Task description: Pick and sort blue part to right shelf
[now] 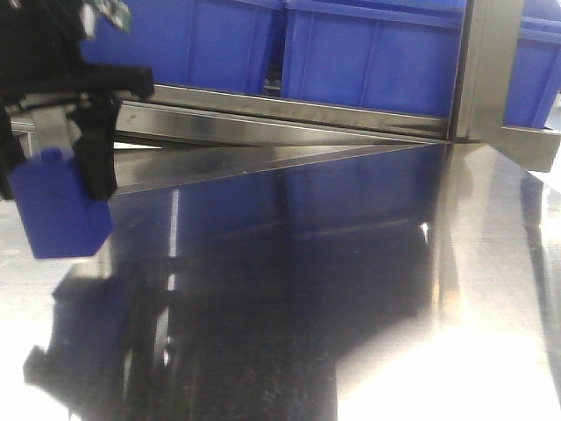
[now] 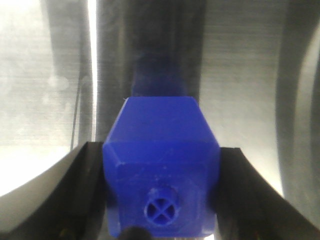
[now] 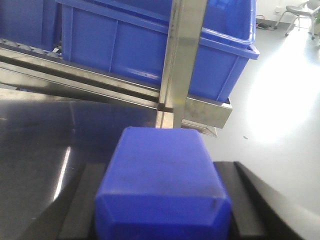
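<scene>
**Two grippers, each clamped on a blue piece, above a shiny table**

In the front view, the left gripper [image 1: 54, 180] sits at the left edge of the frame. Its black fingers [image 1: 98, 158] are narrowed onto a blue block [image 1: 61, 219], which hangs tilted just above a dark, mirror-like table [image 1: 351, 289]. The block's shadowy reflection lies below it, in the lower left corner.

The left wrist view fills its centre with this same block, pinched on both sides. The face at the bottom of the frame carries a small round stub [image 2: 161, 210] marked with a cross. Angled shoulders lead to the far end, with brushed metal behind it.

In the right wrist view, the right gripper [image 3: 162, 166] is closed on the blue part [image 3: 160, 185], which takes up the lower middle of the frame. Black fingers press against both of its sides. Only a broad flat face and bevelled edges show, and its knob end is out of sight.

Beyond the part, a steel post [image 3: 182, 55] rises through the upper centre of the frame. A sloping shelf rail [image 3: 100, 85] crosses behind the post and carries large blue bins [image 3: 125, 45]. To the right of the shelf, a pale floor [image 3: 280, 110] glares with light.

The front view shows the same bins along its top edge.
</scene>
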You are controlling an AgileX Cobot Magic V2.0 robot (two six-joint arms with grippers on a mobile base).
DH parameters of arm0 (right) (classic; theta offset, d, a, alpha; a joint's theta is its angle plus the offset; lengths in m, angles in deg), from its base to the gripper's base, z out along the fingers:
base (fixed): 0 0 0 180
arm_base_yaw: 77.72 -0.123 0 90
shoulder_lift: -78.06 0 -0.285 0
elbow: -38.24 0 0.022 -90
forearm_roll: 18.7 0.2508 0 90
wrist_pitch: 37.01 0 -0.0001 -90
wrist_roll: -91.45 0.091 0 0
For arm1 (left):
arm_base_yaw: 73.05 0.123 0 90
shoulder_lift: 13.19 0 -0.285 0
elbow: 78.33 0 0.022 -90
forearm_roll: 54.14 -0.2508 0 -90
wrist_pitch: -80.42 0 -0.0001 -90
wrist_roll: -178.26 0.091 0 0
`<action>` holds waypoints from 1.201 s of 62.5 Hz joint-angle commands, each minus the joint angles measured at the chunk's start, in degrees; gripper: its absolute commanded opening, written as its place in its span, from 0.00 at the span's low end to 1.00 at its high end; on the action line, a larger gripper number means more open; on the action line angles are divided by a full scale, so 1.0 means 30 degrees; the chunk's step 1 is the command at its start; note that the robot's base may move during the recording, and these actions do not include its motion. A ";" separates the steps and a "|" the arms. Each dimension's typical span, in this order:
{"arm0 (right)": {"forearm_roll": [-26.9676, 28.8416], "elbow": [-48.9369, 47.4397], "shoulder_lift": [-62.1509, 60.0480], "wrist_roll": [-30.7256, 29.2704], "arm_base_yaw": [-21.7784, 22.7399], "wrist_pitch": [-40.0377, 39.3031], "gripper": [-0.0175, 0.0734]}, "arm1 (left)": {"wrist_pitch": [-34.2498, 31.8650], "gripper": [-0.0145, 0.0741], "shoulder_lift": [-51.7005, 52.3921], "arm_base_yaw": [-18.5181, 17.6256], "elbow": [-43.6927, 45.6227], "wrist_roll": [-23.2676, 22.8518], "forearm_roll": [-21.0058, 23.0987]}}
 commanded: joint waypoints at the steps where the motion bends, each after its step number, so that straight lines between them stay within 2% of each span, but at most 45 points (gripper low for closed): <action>1: -0.0177 -0.0538 -0.0008 -0.0177 0.0085 -0.1685 0.66 | 0.0033 0.62 0.1962 0.0069 0.0430 0.2281 0.0854; 8: -0.0177 -0.0538 -0.0008 -0.0177 0.0085 -0.1685 0.66 | -0.0974 0.62 0.3286 0.0069 -0.0047 0.6393 0.2329; 13: -0.0177 -0.0538 -0.0008 -0.0177 0.0085 -0.1685 0.66 | -0.2743 0.62 0.4251 0.0069 -0.0941 0.8888 0.3523; 18: -0.0177 -0.0538 -0.0008 -0.0177 0.0085 -0.1685 0.66 | -0.4883 0.62 0.5304 0.0069 -0.2099 1.0702 0.4470; 26: -0.0177 -0.0538 -0.0008 -0.0177 0.0085 -0.1685 0.66 | -0.8167 0.62 0.6903 0.0163 -0.4233 1.1976 0.4650; 39: -0.0177 -0.0538 -0.0008 -0.0177 0.0085 -0.1685 0.66 | -1.4448 0.62 0.9549 0.1268 -0.7799 1.2102 0.4650; 48: -0.0177 -0.0538 -0.0008 -0.0177 0.0085 -0.1685 0.66 | -1.7827 0.62 1.1565 0.2268 -1.0176 1.2065 0.4650; 55: -0.0177 -0.0538 -0.0008 -0.0177 0.0085 -0.1685 0.66 | -1.8829 0.62 1.3062 0.3201 -1.1539 1.1979 0.4698; 67: -0.0177 -0.0538 -0.0008 -0.0177 0.0085 -0.1685 0.66 | -1.8885 0.62 1.5656 0.5771 -1.3160 1.0597 0.4698; 75: -0.0177 -0.0538 -0.0008 -0.0177 0.0085 -0.1685 0.66 | -1.8885 0.62 1.7603 0.7172 -1.3960 1.0546 0.4577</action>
